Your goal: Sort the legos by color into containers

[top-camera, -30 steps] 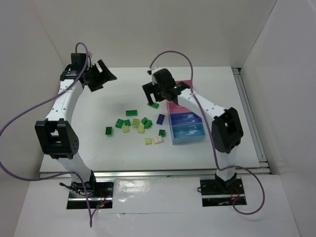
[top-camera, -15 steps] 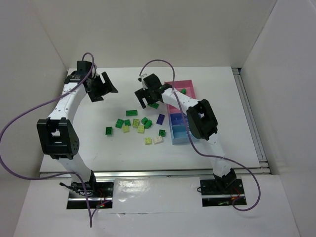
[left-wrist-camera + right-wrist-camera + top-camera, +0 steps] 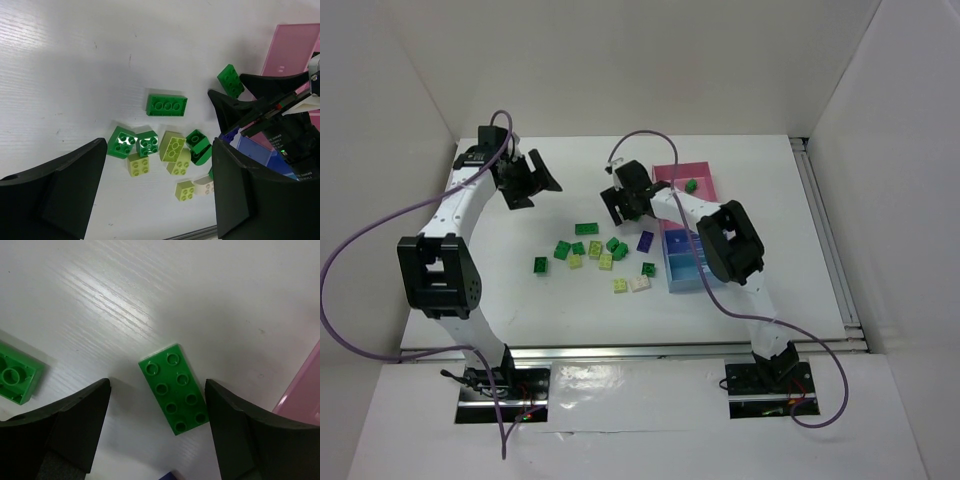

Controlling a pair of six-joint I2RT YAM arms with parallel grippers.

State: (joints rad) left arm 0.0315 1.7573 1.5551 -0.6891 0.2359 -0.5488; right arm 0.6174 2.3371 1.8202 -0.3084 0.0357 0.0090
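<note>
- One dark green eight-stud brick (image 3: 175, 390) lies flat on the white table (image 3: 520, 310), close to the far end of a row of joined bins.
- Directly above it hangs the right claw (image 3: 157, 385). Its two black fingers (image 3: 75, 420) stand apart, one on each side of the brick, and neither touches it.
- Just to the right of that brick is the edge of the pink bin (image 3: 705, 172). One small green brick (image 3: 691, 185) sits inside it.
- Nearer in the same row are the blue bins (image 3: 678, 268), partly hidden behind the right arm.
- Over the far left of the table hangs the left claw (image 3: 538, 180), jaws spread wide and holding nothing.
- About a dozen loose bricks (image 3: 598, 252) lie clustered mid-table, mostly dark green, some pale yellow-green.
- At the cluster's right side, near the blue bins, lie a dark purple brick (image 3: 645, 241) and a white brick (image 3: 640, 283).
- A lone green brick (image 3: 540, 265) lies a little apart on the cluster's left.
</note>
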